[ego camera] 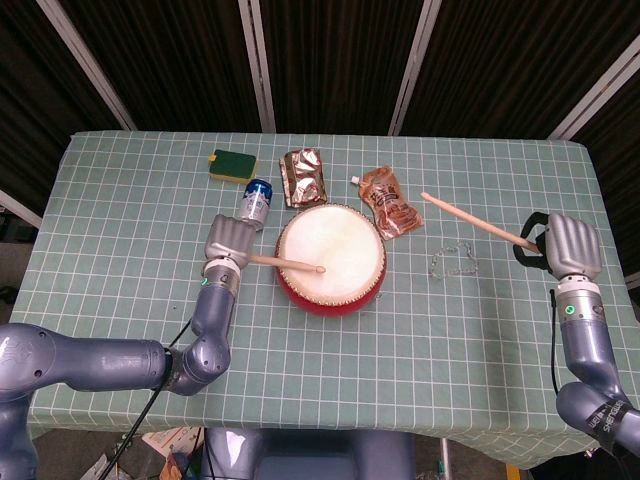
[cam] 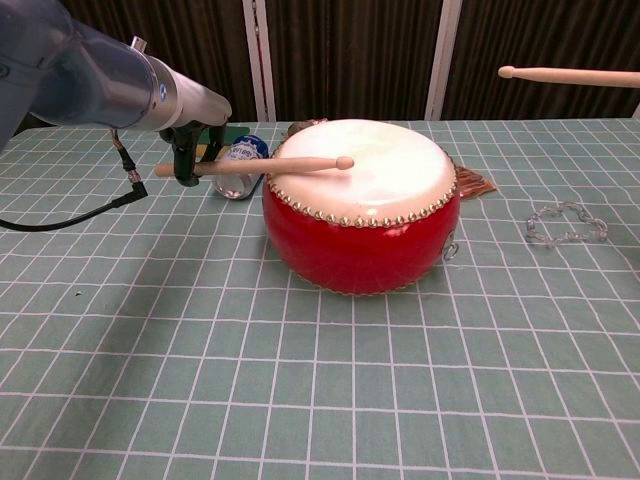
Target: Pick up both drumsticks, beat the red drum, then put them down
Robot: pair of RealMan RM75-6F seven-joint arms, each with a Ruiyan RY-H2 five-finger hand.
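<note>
Red drum sits mid-table on green checked cloth (dark slatted wall behind). Left hand grips a drumstick, tip on drumhead; right hand holds the other drumstick raised near the table's right edge.

Even overhead light — soft shadows, sharp.

Curtained lab, checkered tablecloth
</note>
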